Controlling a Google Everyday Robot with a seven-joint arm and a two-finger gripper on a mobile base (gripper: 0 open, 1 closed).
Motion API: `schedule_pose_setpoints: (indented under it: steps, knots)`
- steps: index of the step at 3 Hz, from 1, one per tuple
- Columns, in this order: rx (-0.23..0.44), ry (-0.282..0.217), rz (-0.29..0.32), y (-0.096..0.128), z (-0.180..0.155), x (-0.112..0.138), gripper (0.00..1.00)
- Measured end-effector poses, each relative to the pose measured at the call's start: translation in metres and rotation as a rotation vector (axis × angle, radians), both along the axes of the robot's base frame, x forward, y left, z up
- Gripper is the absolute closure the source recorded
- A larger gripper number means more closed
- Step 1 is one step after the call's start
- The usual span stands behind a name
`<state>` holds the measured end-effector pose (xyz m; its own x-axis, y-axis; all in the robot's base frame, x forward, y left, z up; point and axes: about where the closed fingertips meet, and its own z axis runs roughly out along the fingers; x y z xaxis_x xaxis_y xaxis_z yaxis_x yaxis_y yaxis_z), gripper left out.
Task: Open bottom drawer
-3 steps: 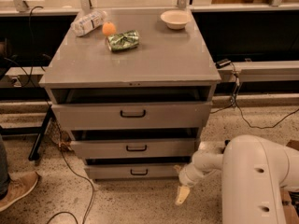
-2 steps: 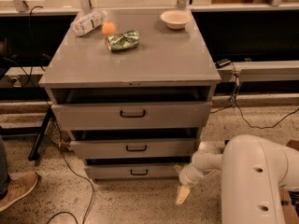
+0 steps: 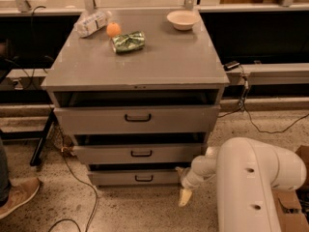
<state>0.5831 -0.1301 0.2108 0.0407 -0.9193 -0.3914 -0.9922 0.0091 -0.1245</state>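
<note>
The bottom drawer [image 3: 116, 178] sits lowest in the grey cabinet [image 3: 159, 66], just above the speckled floor [image 3: 120, 211], with its small black handle [image 3: 144, 178] at mid-front. The gripper [image 3: 185, 196] hangs low just off the drawer's right end, pointing at the floor. It is released, not clenched.

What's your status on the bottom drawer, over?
End effector low near floor, just right of bottom drawer. Handle not gripped. Nothing seen between them.
</note>
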Motion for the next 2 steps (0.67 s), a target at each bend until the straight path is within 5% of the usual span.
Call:
schedule_pose_setpoints:
  steps: [2]
  knots:
    - [-0.012,-0.069,0.005,0.005,-0.019,0.036,0.0]
